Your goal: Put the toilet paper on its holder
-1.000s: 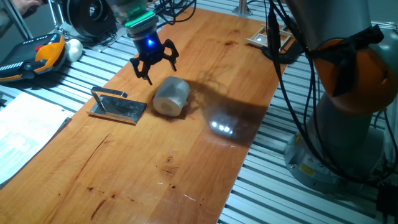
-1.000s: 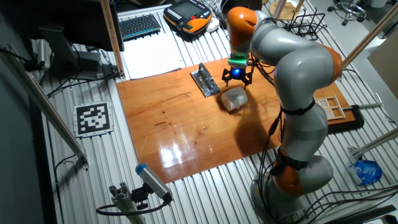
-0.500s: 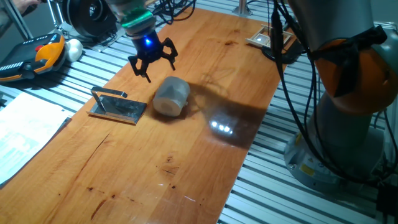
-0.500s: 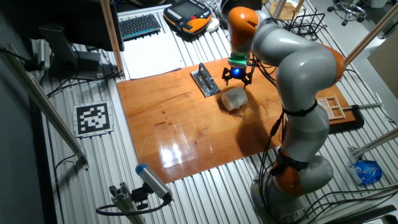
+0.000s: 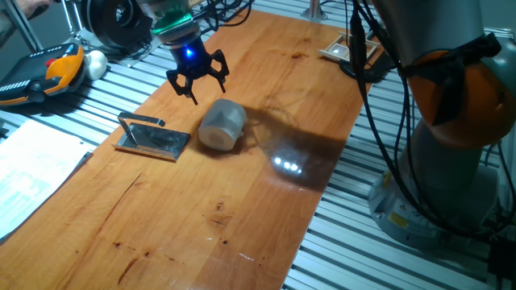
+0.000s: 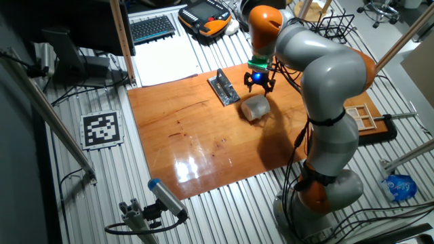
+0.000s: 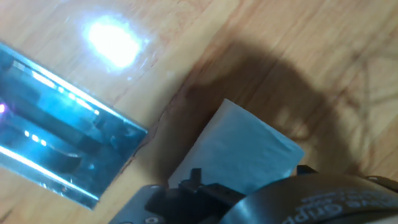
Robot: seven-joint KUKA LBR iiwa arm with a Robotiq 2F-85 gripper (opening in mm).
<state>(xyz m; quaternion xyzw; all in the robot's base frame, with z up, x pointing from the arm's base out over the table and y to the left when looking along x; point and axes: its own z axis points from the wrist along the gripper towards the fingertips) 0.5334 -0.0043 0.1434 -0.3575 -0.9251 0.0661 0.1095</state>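
Gripper (image 5: 196, 83) hovering above toilet paper (image 5: 222, 125) | jaws spread, empty | holder (image 5: 153, 138) cropped in hand view

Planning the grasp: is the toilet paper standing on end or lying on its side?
On its side: the toilet paper rests on its curved wall, one flat end facing the camera.

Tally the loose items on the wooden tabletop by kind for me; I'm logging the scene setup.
Toilet paper roll: 1, lying on its side
Metal holder: 1, flat beside the roll
Wooden framed tray: 1, at the table's far edge
Total: 3
The open claw hovers above the roll, holding nothing.
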